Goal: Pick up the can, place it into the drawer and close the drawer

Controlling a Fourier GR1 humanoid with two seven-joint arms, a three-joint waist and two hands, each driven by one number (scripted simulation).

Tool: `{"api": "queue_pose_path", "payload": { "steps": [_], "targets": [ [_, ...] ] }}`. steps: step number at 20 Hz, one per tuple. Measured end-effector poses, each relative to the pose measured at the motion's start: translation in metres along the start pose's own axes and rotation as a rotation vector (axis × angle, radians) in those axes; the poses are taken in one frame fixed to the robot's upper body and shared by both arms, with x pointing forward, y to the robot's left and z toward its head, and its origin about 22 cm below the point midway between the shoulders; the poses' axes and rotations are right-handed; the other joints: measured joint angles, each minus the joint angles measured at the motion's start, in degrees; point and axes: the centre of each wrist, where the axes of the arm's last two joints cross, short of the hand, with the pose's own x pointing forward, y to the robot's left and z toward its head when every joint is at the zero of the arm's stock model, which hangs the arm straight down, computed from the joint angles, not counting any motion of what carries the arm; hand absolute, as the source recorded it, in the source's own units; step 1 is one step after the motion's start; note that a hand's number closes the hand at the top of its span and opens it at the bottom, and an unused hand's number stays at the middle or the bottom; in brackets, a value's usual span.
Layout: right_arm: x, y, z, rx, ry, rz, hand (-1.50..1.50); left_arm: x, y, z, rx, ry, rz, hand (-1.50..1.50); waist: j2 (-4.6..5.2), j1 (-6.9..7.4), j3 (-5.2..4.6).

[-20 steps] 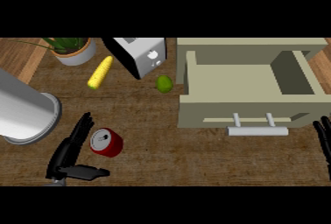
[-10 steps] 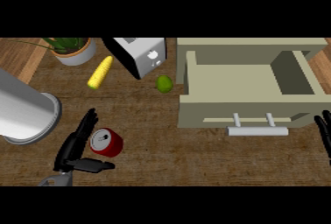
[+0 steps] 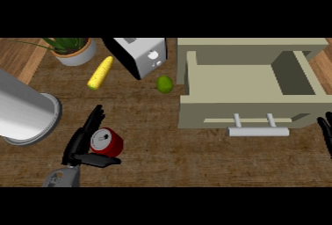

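A red can (image 3: pixel 107 141) with a silver top lies on the wooden counter at the lower left. My left hand (image 3: pixel 81 141) is right beside it on its left, fingers straight and pointing up, thumb (image 3: pixel 99 161) stretched under the can's near side. The hand is open and does not close round the can. The beige drawer (image 3: pixel 249 115) stands pulled out at the right, its inside bare, a silver handle (image 3: pixel 258 131) on its front. My right hand (image 3: pixel 325 130) shows only as fingers at the right edge, open and resting.
A large steel pot (image 3: pixel 23 112) lies at the left, close to my left hand. A corn cob (image 3: pixel 100 73), a lime (image 3: pixel 164 84), a toaster (image 3: pixel 138 55) and a potted plant (image 3: pixel 71 49) sit at the back.
My left hand has moved up and right, closing in on the can, and the thumb now reaches under it. The can has stayed put, and the right hand has shifted slightly up.
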Motion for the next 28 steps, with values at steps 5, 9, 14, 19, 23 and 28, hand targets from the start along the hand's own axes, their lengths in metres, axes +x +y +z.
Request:
{"api": "queue_pose_path", "payload": {
  "steps": [5,9,14,19,23,28],
  "targets": [
    [0.001,-0.004,0.006,0.003,0.000,-0.007,-1.50,0.003,-0.019,-0.009,-0.027,-0.010,0.001,-1.50,0.00,-0.02,0.02],
    [0.000,-0.002,0.008,0.001,-0.005,-0.010,-1.50,0.004,-0.019,-0.014,-0.045,-0.023,0.014,1.50,-0.01,-0.03,0.00],
    [0.000,0.002,0.014,-0.006,-0.001,-0.013,-1.50,0.011,-0.031,-0.022,-0.073,-0.049,0.032,1.50,-0.09,0.03,0.10],
    [0.003,0.001,0.014,-0.010,-0.009,-0.018,-1.50,0.019,-0.036,-0.027,-0.105,-0.048,0.089,1.50,-0.05,0.01,0.03],
    [0.000,0.004,0.014,-0.011,-0.013,-0.016,-1.50,0.026,-0.042,-0.024,-0.083,-0.070,0.110,1.50,-0.04,0.09,0.01],
    [-0.001,0.002,0.011,-0.011,-0.014,-0.021,-1.50,0.035,-0.009,-0.030,0.144,-0.094,0.122,1.50,0.02,0.19,0.01]
  ]
}}
